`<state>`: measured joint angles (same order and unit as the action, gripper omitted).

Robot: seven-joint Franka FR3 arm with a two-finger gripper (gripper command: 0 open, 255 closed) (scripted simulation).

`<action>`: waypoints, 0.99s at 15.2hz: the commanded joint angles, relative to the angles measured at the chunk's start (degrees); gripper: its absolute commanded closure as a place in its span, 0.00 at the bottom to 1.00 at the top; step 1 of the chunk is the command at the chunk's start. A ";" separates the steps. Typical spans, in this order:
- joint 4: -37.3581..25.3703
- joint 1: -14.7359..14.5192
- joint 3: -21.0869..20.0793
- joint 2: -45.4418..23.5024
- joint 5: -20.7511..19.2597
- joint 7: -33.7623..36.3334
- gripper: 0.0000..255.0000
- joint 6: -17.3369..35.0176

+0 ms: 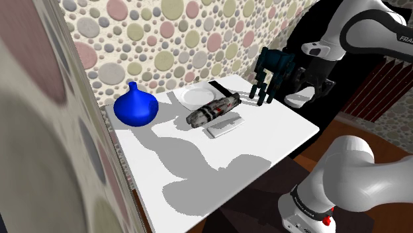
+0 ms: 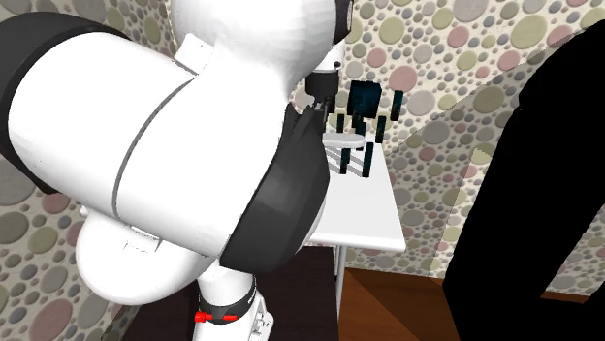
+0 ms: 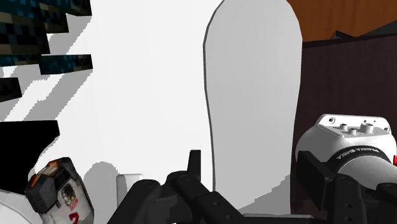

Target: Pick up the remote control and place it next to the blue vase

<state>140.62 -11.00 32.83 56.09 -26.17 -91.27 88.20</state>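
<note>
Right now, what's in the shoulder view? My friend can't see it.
A white table holds a blue vase, a white plate, a dark grey and red object and a flat white object beside it. A white robot arm leans in from the right.

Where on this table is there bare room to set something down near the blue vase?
Widest bare patch: the table surface between the blue vase, the flat white object and the edge nearest the stand. Crowded toward the wall, where the white plate, dark cylinder and flat white object sit close together.
</note>
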 commanded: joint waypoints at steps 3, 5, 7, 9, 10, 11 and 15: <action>-3.41 -0.61 -1.02 -1.00 1.10 -0.26 1.00 -2.42; -5.09 -0.85 -1.53 -1.46 1.61 -0.40 1.00 -3.66; -6.80 -1.10 -2.01 -1.96 2.09 -0.54 1.00 -4.89; -8.55 -1.34 -2.46 -2.50 2.55 -0.69 1.00 -6.12; -8.95 -1.39 -2.56 -2.63 2.65 -0.73 1.00 -6.40; -8.55 -1.83 -3.63 -2.97 3.63 0.62 1.00 -6.02; -7.57 -3.78 -7.76 -4.99 7.54 5.85 1.00 -4.25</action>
<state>133.23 -14.13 26.37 51.88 -19.92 -86.99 83.70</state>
